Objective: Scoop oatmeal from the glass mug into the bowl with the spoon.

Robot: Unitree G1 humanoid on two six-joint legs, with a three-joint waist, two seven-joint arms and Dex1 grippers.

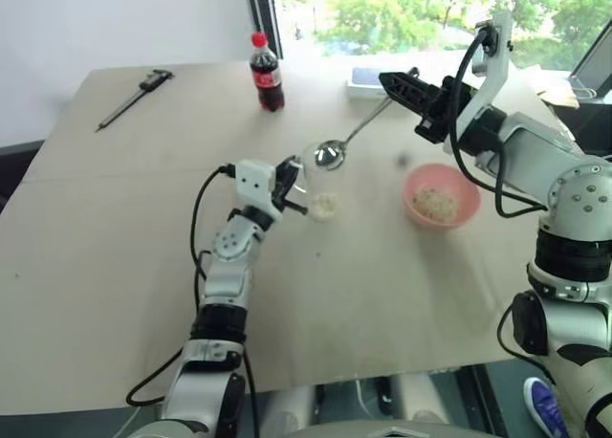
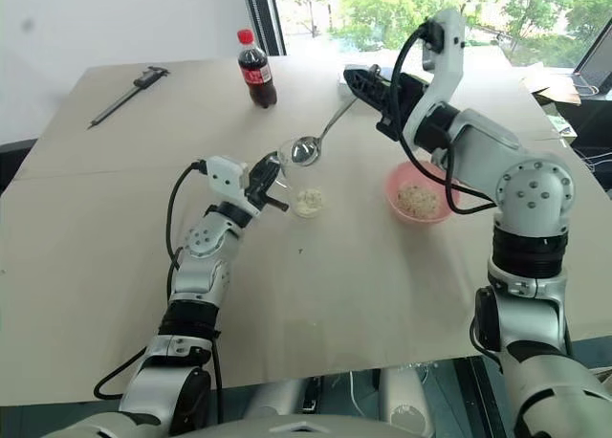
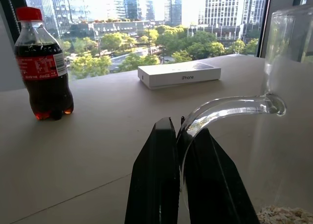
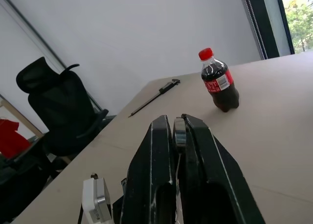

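The glass mug [image 1: 320, 182] stands mid-table with a small heap of oatmeal [image 1: 324, 206] at its bottom. My left gripper [image 1: 294, 191] is shut on the mug's curved handle [image 3: 220, 109], seen close in the left wrist view. The spoon [image 1: 330, 154] hangs just over the mug's rim, its shiny bowl toward me and its thin handle running up and right into my right gripper [image 1: 393, 82], which is shut on the handle's end. To the right of the mug sits the pink bowl [image 1: 465, 211] with oatmeal [image 1: 436, 204] in it.
A cola bottle [image 1: 267, 73] stands at the back of the table, with a white phone box [image 3: 178, 73] to its right. A dark caliper [image 1: 132, 97] lies at the far left. A black office chair [image 4: 61, 106] stands beyond the table's left side.
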